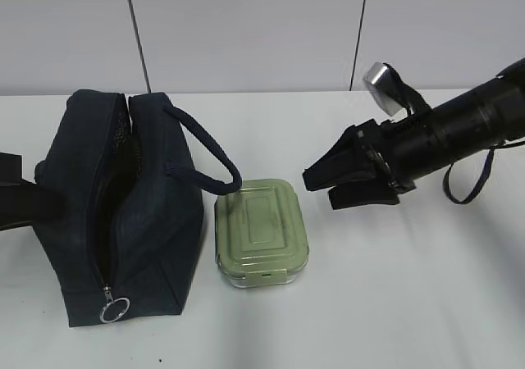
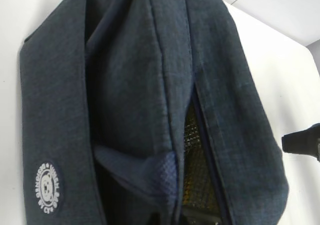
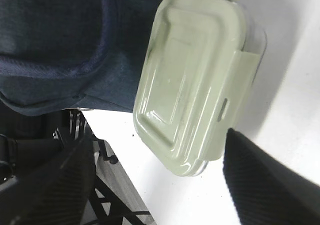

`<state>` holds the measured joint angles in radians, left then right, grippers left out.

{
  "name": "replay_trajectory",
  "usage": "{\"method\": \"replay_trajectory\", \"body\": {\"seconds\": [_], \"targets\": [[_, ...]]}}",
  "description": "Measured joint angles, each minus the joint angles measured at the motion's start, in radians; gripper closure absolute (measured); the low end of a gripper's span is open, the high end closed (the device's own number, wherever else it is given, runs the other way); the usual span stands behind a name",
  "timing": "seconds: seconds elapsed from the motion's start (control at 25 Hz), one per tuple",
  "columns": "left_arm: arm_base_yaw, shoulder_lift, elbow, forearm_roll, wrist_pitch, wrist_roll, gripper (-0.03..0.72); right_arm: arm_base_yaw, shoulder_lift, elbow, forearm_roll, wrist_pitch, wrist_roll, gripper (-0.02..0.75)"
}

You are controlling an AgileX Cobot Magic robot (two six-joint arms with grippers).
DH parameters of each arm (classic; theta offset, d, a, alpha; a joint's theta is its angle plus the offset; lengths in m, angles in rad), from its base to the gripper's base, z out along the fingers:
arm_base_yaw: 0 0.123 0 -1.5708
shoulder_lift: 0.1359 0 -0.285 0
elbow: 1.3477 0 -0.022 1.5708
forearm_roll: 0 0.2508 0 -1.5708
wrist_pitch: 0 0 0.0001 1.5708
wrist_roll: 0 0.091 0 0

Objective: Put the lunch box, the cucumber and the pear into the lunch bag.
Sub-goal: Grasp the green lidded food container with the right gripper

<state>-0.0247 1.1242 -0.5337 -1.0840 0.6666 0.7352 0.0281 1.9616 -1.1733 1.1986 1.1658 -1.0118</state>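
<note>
My left claw (image 1: 33,205) is pressed together at the bag's (image 1: 156,221) left flank; what it pinches I cannot tell. The bag stands unzipped on the surface (image 1: 394,303), soft and floppy. Just right of it, touching, lies the box (image 1: 261,234): stiff, light I judge, with a slick lid, best taken across its short sides. My right claw (image 1: 324,184) hovers right of it, spread wide, holding nothing.

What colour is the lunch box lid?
Pale sage green; the lunch box lid shows best in the right wrist view.
</note>
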Motion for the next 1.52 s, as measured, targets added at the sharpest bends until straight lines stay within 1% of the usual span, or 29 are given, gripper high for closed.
{"method": "replay_trajectory", "body": {"seconds": [0.16,0.32,0.72,1.16,1.4,1.52], "targets": [[0.000,0.000,0.000,0.000,0.000,0.000,0.704,0.045,0.030,0.000,-0.004,-0.012,0.000,0.118],[0.000,0.000,0.000,0.000,0.004,0.000,0.704,0.051,0.097,0.000,-0.002,-0.028,0.000,0.118],[0.000,0.000,0.000,0.000,0.017,0.000,0.704,0.051,0.213,-0.002,0.122,-0.017,-0.056,0.119],[0.000,0.000,0.000,0.000,0.019,0.000,0.704,0.056,0.213,-0.002,0.145,-0.039,-0.079,0.119],[0.000,0.000,0.000,0.000,0.019,0.000,0.704,0.113,0.213,-0.031,0.135,-0.098,-0.081,0.121],[0.000,0.000,0.000,0.000,0.020,0.000,0.704,0.119,0.215,-0.055,0.131,-0.109,-0.081,0.134]]}}
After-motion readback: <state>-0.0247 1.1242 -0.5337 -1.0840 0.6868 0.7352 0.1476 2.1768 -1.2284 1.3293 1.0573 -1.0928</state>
